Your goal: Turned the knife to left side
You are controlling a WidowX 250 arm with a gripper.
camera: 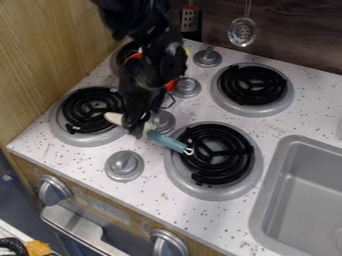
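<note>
A toy knife [167, 142] with a teal handle and a pale blade [114, 118] is laid slantwise over the white speckled surface [153, 195] of a toy stove. Its pale end is seen at the edge of the left burner [87, 142]; its handle is pointed down and right, with the looped end [189, 151] set over the rim of the front right burner [214, 193]. The middle of the knife is hidden by the gripper [138, 131].

The knife is judged to be light and stiff, probably plastic, and not easily broken. The smooth, narrow handle might slip or be swivelled if pinched off balance. It is best taken across its width, near the join of handle and blade, where the weight is likely evened out; if the handle's far end were taken instead, the blade would probably be left to dip or drag against a burner.

The black arm [157, 35] is brought in from the top edge, left of centre, and is angled steeply downward, with the gripper pointed at the surface beside a grey knob [162, 121]. How far the jaws are parted, and whether the knife is gripped or only covered by them, cannot be told.
</note>
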